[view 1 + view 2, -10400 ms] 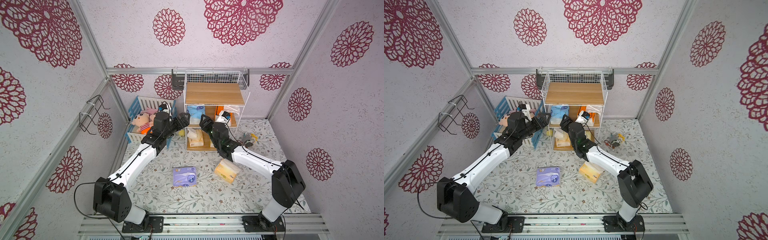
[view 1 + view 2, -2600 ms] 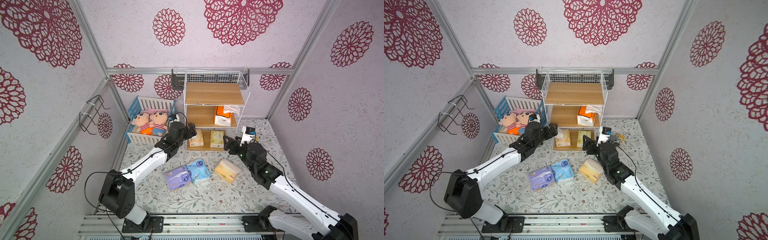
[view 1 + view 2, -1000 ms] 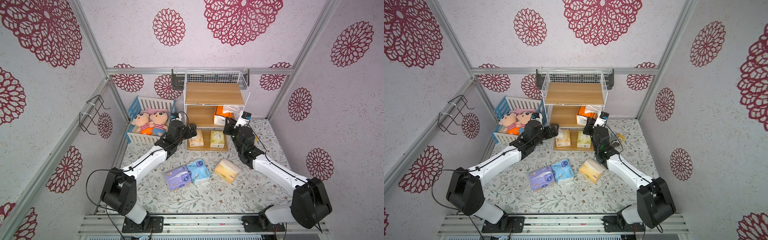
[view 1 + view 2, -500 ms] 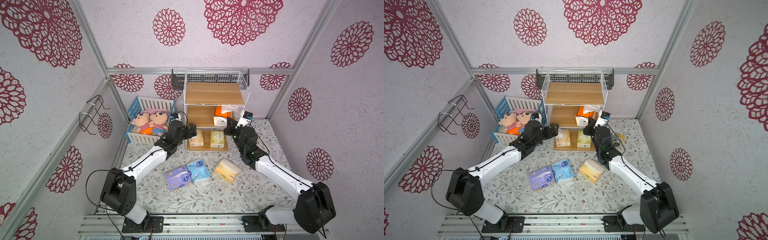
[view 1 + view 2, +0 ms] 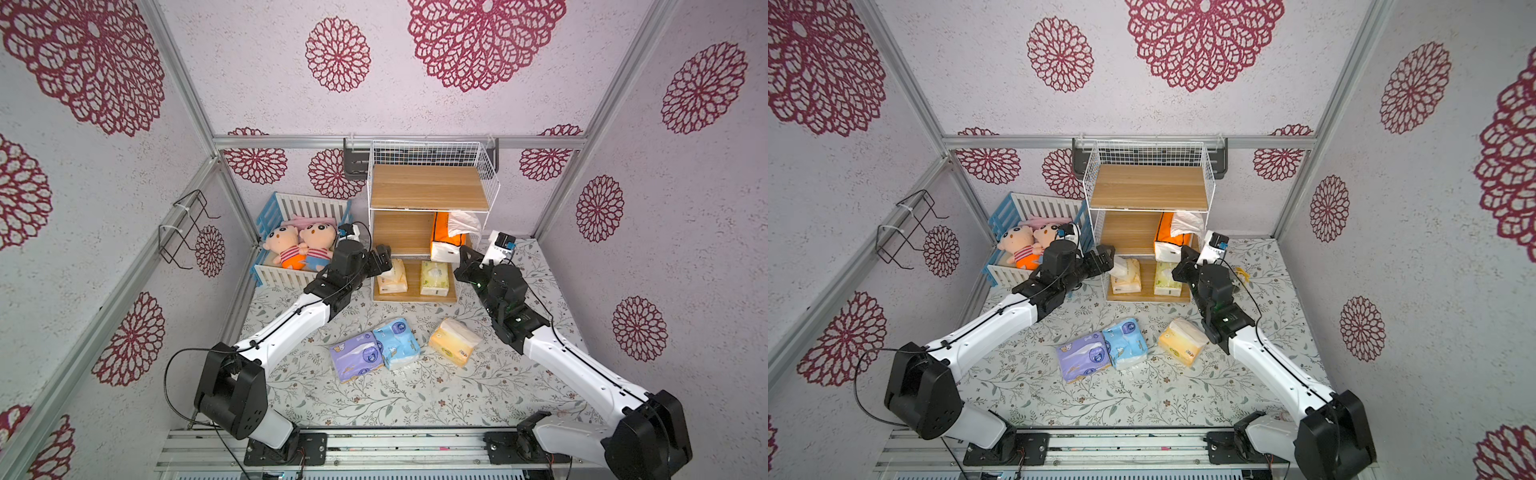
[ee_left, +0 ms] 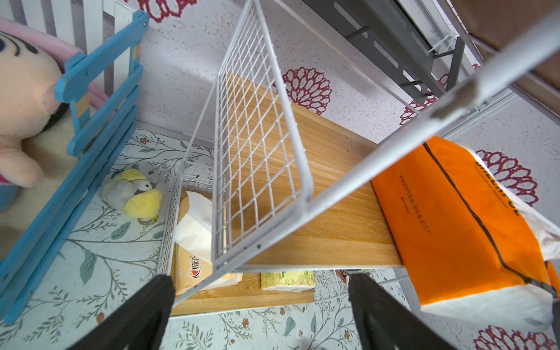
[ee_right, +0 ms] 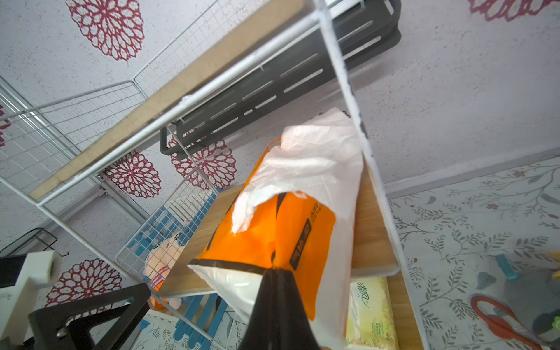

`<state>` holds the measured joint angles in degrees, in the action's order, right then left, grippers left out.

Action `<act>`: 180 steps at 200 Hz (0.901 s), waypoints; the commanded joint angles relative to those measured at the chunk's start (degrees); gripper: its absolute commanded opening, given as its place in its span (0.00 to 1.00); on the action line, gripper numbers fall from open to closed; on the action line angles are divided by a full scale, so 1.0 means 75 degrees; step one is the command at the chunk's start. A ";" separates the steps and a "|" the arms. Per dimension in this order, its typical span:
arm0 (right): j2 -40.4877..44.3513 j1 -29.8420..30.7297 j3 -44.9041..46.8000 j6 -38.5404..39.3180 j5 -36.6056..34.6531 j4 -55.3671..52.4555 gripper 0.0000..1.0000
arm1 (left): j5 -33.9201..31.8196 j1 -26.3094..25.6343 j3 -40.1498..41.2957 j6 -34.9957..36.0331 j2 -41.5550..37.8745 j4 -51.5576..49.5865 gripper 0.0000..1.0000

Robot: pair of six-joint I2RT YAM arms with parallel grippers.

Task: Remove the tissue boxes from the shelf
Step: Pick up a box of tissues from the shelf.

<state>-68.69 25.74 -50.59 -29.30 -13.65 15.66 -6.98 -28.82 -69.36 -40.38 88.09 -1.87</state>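
清风 on pale green tissue pack (image 7: 371,315)

1. A blue-and-white slatted crib (image 5: 266,216) stands in the back left corner of the bench.
2. Two plush dolls (image 5: 291,251) lie side by side in it, faces up.
3. A small yellow-and-grey bird toy (image 6: 133,194) lies on the flower-print bench cover (image 5: 374,395), just beside the crib's blue side.
4. A black wire rack (image 5: 188,198) hangs on the left wall, and a dark slotted bracket (image 5: 356,160) on the back wall.
5. An orange loop (image 7: 498,327) lies on the cover, perhaps a scissor handle; it is too blurred to tell.
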 commanded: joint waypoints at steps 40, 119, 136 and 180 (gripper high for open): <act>0.0182 -0.0029 -0.0083 -0.0111 0.0071 0.0109 0.43 | 0.0077 0.0046 -0.0138 -0.0054 -0.0015 -0.0014 0.97; -0.0642 -0.0095 -0.0835 -0.0026 0.0430 0.0057 0.74 | 0.0001 0.0046 -0.0116 0.0015 -0.0049 -0.0077 0.97; -0.0791 -0.0098 -0.0909 -0.0023 0.0408 0.0062 0.73 | -0.0005 0.0046 -0.0113 0.0060 -0.0056 -0.0077 0.97; -0.0970 -0.0144 -0.0907 0.0085 0.0124 0.0125 0.71 | -0.0072 0.0055 -0.0058 0.0113 -0.0143 -0.0123 0.97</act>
<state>-75.66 25.15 -55.64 -30.00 -11.35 15.29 -6.96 -28.82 -69.38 -40.47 88.12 -2.22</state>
